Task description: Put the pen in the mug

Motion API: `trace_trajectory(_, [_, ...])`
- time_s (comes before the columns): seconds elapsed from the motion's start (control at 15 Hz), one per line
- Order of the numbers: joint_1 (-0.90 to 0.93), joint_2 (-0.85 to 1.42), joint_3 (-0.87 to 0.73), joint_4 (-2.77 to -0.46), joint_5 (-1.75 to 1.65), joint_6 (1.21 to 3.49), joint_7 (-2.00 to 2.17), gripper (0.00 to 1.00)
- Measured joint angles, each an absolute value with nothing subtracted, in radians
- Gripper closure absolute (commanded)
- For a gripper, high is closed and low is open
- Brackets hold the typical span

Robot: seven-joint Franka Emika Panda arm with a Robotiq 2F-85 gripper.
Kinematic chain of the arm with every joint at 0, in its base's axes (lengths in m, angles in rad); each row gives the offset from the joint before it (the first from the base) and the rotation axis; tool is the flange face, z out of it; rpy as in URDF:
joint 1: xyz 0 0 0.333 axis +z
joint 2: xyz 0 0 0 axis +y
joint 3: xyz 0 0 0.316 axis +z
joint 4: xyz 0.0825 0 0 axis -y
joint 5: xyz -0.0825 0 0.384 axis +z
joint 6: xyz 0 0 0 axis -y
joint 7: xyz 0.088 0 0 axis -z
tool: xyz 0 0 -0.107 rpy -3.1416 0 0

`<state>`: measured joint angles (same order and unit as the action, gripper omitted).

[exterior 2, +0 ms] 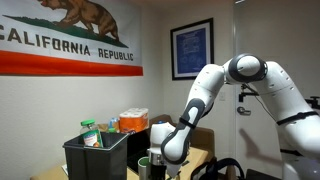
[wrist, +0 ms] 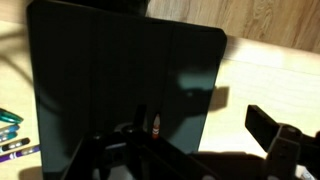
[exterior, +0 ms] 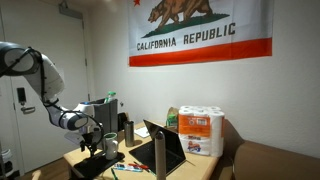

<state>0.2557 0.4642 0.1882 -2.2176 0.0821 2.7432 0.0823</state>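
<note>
In the wrist view a pen (wrist: pixel 156 125) with an orange-red tip lies flat between my jaws, over a black mat (wrist: pixel 120 70). My gripper (wrist: pixel 200 135) is open: the right finger sits far from the pen and does not touch it. The left finger is lost in the dark. The mug cannot be made out in this view. In an exterior view the gripper (exterior: pixel 88 143) hangs low over the desk's left end, with a short pale mug-like shape (exterior: pixel 108 147) beside it. The gripper also shows in an exterior view (exterior 2: pixel 163 158).
Several loose pens (wrist: pixel 12 120) lie left of the mat on the wooden desk (wrist: pixel 270 70). A laptop (exterior: pixel 165 150), a paper-towel pack (exterior: pixel 202 130), a slim tumbler (exterior: pixel 130 130) and a tall grey container (exterior: pixel 103 110) stand on the desk. A black bin (exterior 2: pixel 100 155) is nearby.
</note>
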Motion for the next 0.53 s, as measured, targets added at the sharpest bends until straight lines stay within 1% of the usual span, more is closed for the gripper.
trace_trajectory(0.53, [0.331, 0.589, 0.107, -2.131, 0.008, 2.836, 0.125, 0.0])
